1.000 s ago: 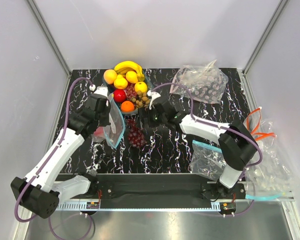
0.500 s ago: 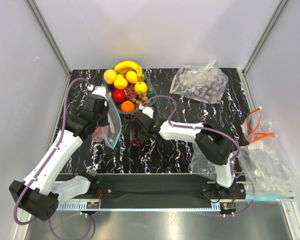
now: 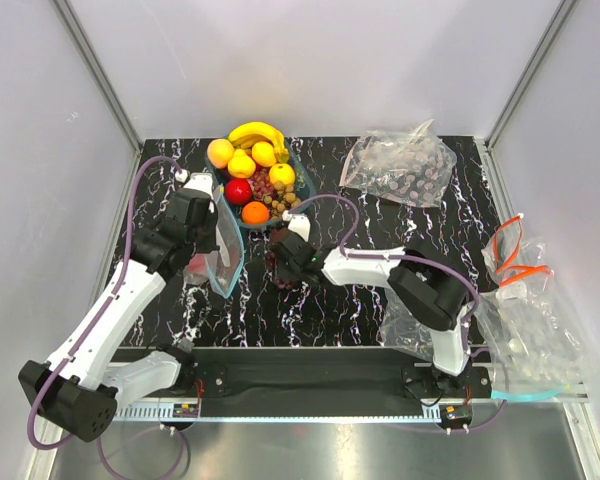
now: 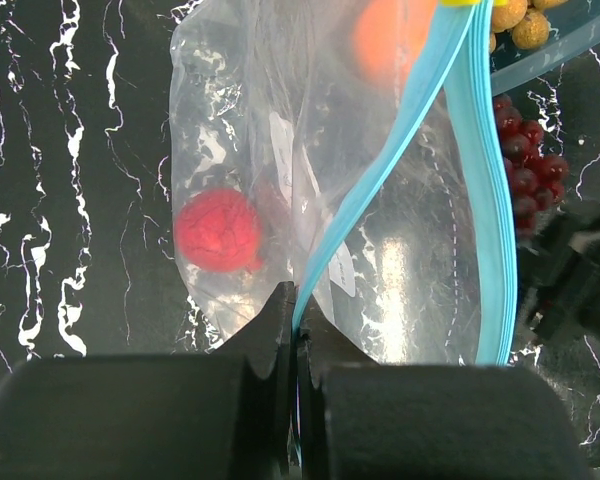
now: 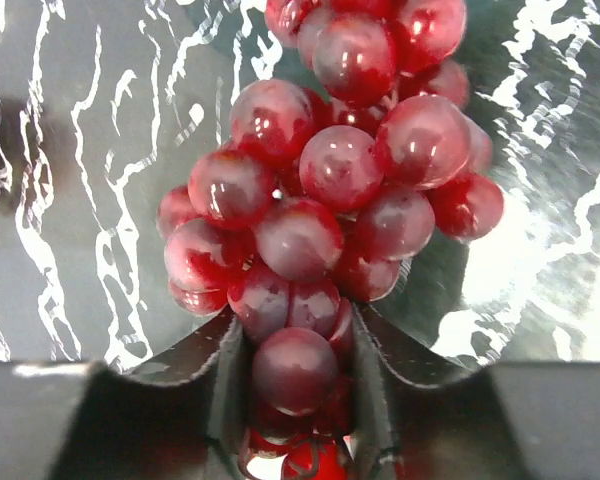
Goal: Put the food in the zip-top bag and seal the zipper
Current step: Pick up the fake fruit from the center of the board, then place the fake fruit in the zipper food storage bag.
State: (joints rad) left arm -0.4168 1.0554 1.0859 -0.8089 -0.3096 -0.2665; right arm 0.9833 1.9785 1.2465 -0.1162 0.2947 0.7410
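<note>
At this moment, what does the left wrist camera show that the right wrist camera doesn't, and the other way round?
Left wrist only: the left gripper pinching the zipper of the zip-top bag, with a red fruit inside. Right wrist only: the right gripper closed around the lower end of the grapes. Both: the grapes, at the left wrist view's right edge, and the black marbled table.

Left end effector (image 4: 293, 305) pinched tight, arm extended forward; right end effector (image 5: 294, 335) gripping, arm reaching leftward.

Bright even light, glare on zip-top bag (image 4: 395, 262), foreground blurred
</note>
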